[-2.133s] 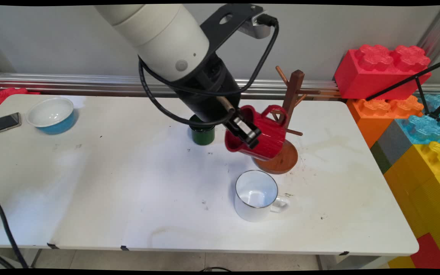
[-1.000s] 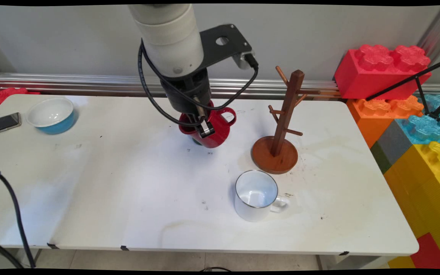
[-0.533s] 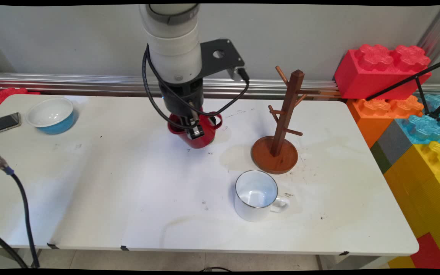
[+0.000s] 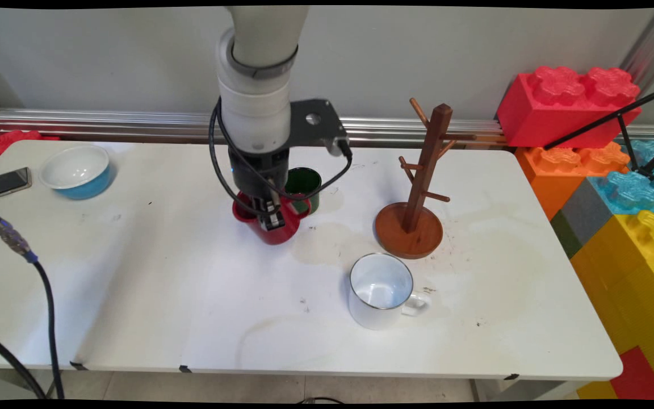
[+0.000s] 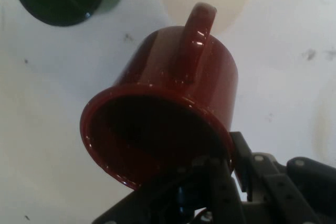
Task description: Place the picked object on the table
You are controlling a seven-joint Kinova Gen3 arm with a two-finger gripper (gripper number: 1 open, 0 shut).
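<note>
Gripper: black two-finger gripper (image 4: 271, 217) points down over the table's middle, fingers clamped on the rim of the red mug (image 4: 273, 228), one inside, one outside.
Red mug: held near the white table (image 4: 162, 284), whether touching it cannot be told; handle (image 5: 197, 35) points away from the fingers in the hand view.
Green cup (image 4: 303, 188): upright just behind and to the right of the red mug.
Mug tree (image 4: 418, 187): wooden, on a round base, right of the gripper, well apart, pegs bare.
White mug (image 4: 381, 291): upright, in front of the tree base, handle to the right.
Blue bowl (image 4: 77, 170): far left corner, beside a phone (image 4: 4, 183).
</note>
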